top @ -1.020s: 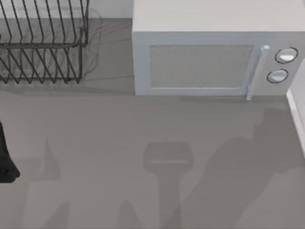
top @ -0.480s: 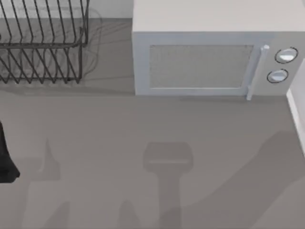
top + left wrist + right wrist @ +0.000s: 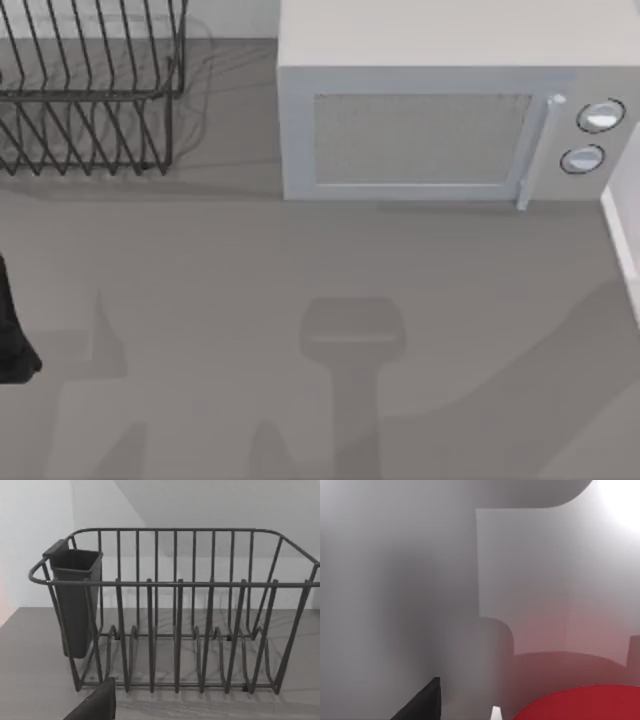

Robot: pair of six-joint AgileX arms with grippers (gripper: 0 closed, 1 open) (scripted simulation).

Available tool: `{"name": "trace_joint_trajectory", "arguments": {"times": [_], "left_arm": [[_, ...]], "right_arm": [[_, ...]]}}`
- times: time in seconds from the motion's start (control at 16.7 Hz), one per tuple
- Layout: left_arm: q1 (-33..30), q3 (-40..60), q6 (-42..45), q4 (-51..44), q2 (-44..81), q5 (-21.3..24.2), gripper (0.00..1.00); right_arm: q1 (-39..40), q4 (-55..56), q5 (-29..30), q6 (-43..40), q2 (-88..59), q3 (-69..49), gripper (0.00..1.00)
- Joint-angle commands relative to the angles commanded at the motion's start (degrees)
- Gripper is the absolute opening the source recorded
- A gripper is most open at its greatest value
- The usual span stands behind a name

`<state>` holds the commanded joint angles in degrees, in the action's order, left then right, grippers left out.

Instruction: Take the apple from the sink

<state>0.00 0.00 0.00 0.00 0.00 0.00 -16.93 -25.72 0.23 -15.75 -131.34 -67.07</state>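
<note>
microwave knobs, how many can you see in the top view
2, both on the microwave front's right end: the upper knob and the lower knob just below it. None looks hidden.

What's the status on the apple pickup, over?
Right tool close over the apple, fingers unreadable. Left arm parked at table's left edge, facing dish rack. Nothing seen in the way.

No readable text, label, brand or number appears on the microwave (image 3: 430, 120), the dish rack (image 3: 175, 615) or elsewhere.

Open table (image 3: 300, 280) across centre and front. Rear blocked by microwave (image 3: 430, 130) and wire dish rack (image 3: 90, 100); narrow gap between them.
</note>
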Motion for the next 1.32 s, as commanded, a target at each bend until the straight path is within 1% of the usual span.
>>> {"name": "trace_joint_trajectory", "arguments": {"times": [0.06,0.84,0.9,1.32], "left_arm": [[0.0,0.0,0.0,0.0,0.0,0.0,1.00],[0.0,0.0,0.0,0.0,0.0,0.0,1.00],[0.0,0.0,0.0,0.0,0.0,0.0,1.00],[0.0,0.0,0.0,0.0,0.0,0.0,1.00]], "right_arm": [[0.0,0.0,0.0,0.0,0.0,0.0,1.00],[0.0,0.0,0.0,0.0,0.0,0.0,0.02],[0.0,0.0,0.0,0.0,0.0,0.0,0.00],[0.0,0.0,0.0,0.0,0.0,0.0,0.00]]}}
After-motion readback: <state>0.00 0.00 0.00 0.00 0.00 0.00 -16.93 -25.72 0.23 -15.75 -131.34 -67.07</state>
